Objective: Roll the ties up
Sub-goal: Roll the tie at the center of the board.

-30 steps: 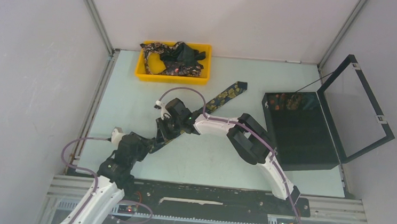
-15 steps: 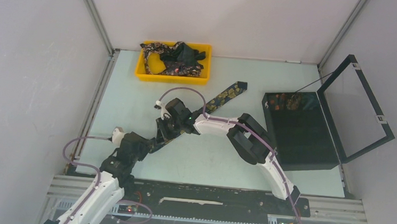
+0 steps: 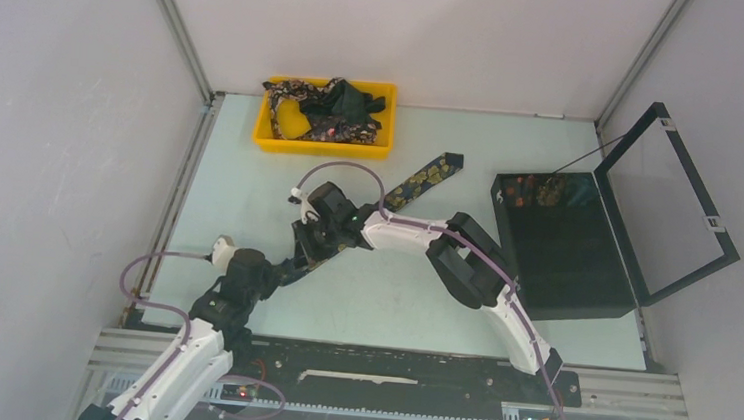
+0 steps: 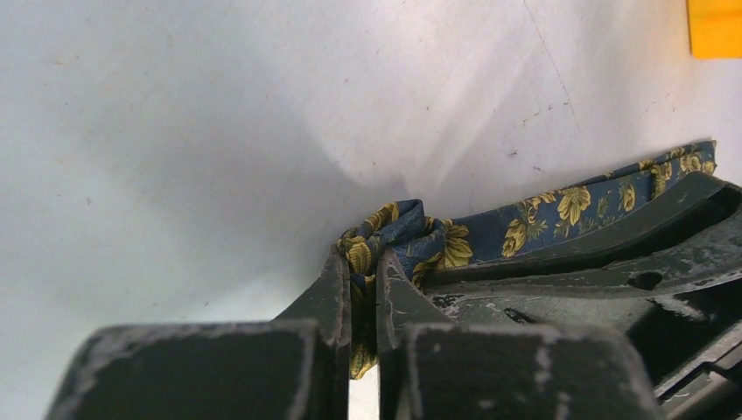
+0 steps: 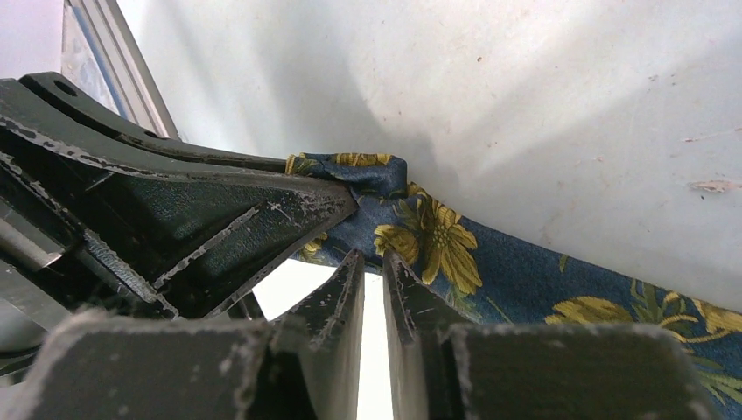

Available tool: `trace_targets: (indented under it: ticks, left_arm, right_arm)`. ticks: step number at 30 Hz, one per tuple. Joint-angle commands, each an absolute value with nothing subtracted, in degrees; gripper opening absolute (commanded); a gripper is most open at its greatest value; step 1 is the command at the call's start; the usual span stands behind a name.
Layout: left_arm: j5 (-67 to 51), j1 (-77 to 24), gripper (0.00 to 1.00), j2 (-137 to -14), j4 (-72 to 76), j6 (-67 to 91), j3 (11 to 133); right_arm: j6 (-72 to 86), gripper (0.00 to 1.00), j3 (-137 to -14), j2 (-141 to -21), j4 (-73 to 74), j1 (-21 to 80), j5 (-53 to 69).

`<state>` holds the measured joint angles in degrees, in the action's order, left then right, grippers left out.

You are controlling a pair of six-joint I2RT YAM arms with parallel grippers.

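Note:
One dark blue tie with yellow flowers lies slantwise on the table, its pointed end far right. My left gripper is shut on its bunched near end, with fabric squeezed between the jaws. Just beyond, my right gripper points down at the same tie; its jaws stand a narrow slit apart with the tie's edge at the tips. Its black finger lies right beside the left one. More ties are heaped in the yellow tray.
The yellow tray stands at the back of the table. A black hinged box stands at the right with its lid raised and a few small rolled things in its far end. Grey walls close in both sides.
My left gripper has closed on the tie's near end; it stood open half a second ago. The left arm shifted slightly. The right arm has barely moved.

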<state>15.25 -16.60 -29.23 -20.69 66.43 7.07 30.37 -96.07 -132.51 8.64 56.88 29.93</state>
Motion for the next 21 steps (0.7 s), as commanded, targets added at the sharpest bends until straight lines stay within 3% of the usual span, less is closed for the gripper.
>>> trace_targets:
  ticks: [1, 21]
  left_arm:
    - [19.8, -16.1, 0.0, -29.16, -25.64, 62.35, 9.41]
    - [21.08, -16.17, 0.0, -32.99, -35.24, 54.78, 22.87]
  right_arm:
    - [28.38, 0.18, -100.88, -130.28, 14.64, 56.32, 27.34]
    - [27.75, 0.21, -112.09, -135.1, 20.66, 58.54, 25.75]
